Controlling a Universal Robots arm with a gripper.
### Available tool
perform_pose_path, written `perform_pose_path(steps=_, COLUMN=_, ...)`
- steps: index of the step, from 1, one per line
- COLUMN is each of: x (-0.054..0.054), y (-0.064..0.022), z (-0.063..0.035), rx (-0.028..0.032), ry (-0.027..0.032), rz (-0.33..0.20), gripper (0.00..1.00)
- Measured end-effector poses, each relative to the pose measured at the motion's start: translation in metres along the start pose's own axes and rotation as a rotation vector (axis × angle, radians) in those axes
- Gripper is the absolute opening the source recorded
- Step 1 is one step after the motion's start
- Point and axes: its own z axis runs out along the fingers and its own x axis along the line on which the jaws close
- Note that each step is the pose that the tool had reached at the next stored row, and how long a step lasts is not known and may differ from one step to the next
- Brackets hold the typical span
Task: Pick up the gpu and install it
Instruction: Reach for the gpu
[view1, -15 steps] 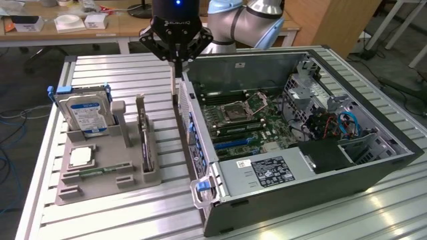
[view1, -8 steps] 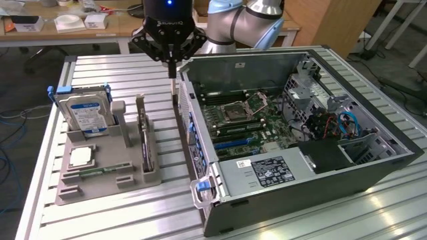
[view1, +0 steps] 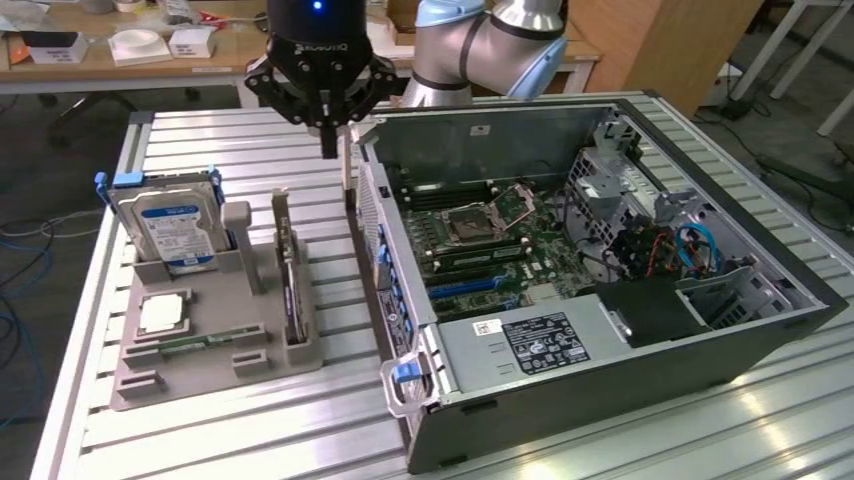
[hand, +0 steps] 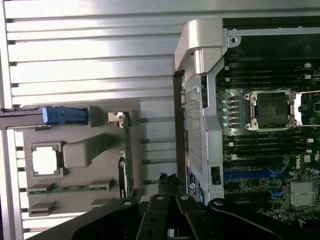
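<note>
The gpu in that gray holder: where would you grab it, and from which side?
I'd grip the gpu by its upper long edge, coming straight down from above. It stands edge-on in the gray holder, whose walls cover its lower part; only the thin top is free.

light: bright, even | glare: table slats (hand: 90, 55) | dim: case (view1: 601, 400) outer wall

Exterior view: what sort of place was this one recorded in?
Probably a robotics lab or workshop: a slatted aluminium table carries an open desktop computer case and a grey parts holder with a hard drive, and cluttered wooden desks stand behind.
</note>
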Motion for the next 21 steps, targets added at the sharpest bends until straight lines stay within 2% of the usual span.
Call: perform_pose_path(steps=21, x=0.032, y=-0.0024, z=0.0008, rx=0.0011, ry=0.0041, rz=0.0, gripper=0.1)
